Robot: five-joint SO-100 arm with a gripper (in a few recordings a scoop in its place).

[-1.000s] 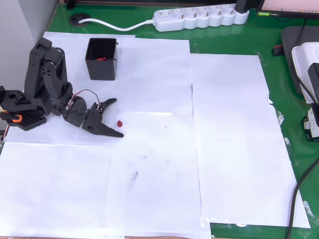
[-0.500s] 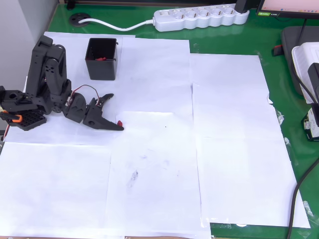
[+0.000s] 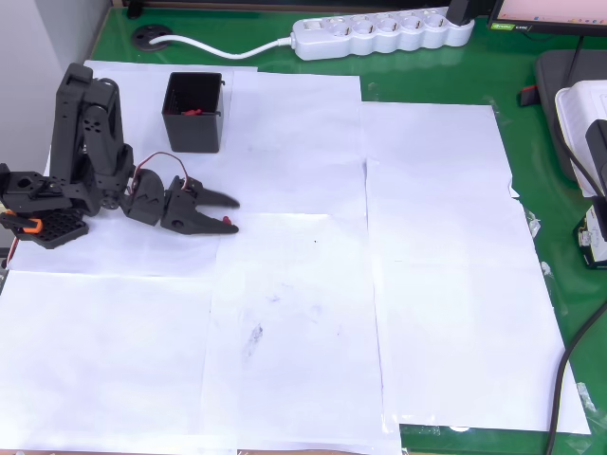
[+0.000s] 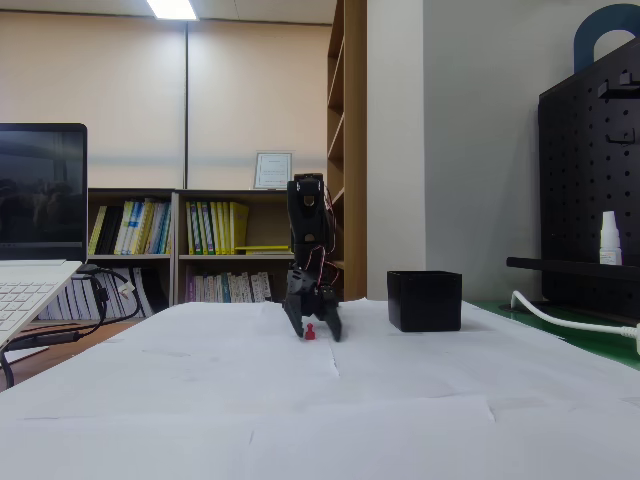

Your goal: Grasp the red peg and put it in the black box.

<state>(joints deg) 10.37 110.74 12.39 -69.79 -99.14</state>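
Gripper (image 3: 231,212) fingers are straddling the red peg (image 3: 223,221), not yet clamping; closing off-centre risks flicking it away from the black box (image 3: 193,112).

We see a green table (image 3: 427,76) covered with white paper sheets (image 3: 436,284), with a white power strip (image 3: 384,31) along its far edge. In the fixed view, a beige wall (image 4: 130,100) stands behind low bookshelves (image 4: 215,255) full of books, a framed certificate (image 4: 271,170) on top. A ceiling light (image 4: 172,9) glows overhead; a black pegboard (image 4: 590,180) stands at right, a laptop (image 4: 35,230) at left.
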